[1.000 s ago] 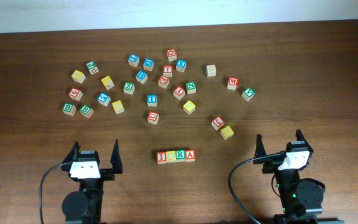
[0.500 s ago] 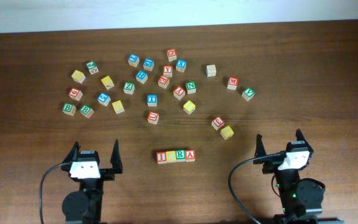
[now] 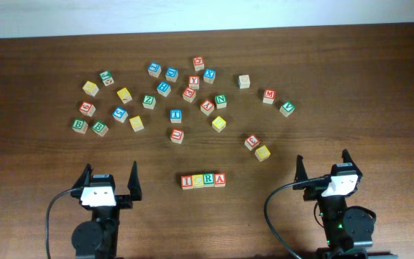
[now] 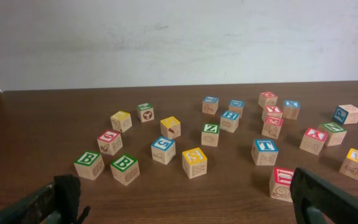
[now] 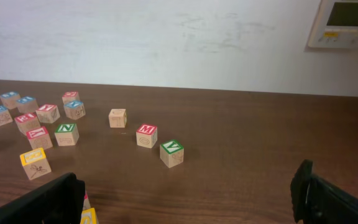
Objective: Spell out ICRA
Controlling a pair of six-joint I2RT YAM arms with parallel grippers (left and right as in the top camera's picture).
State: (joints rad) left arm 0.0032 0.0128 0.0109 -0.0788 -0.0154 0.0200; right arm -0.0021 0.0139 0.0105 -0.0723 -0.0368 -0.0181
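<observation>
A row of touching letter blocks (image 3: 203, 180) reads I, C, R, A at the front middle of the table: red I, yellow C, green R, red A. My left gripper (image 3: 109, 180) is open and empty at the front left, well left of the row. My right gripper (image 3: 323, 167) is open and empty at the front right. The row does not show in either wrist view. The left wrist view shows the open fingers (image 4: 182, 205) with loose letter blocks beyond them. The right wrist view also shows loose letter blocks beyond the open fingers.
Several loose letter blocks lie scattered across the far half of the table, from green B blocks (image 3: 100, 128) at left to a green V block (image 3: 287, 108) at right. A red block (image 3: 251, 141) and a yellow block (image 3: 262, 152) lie nearest my right gripper.
</observation>
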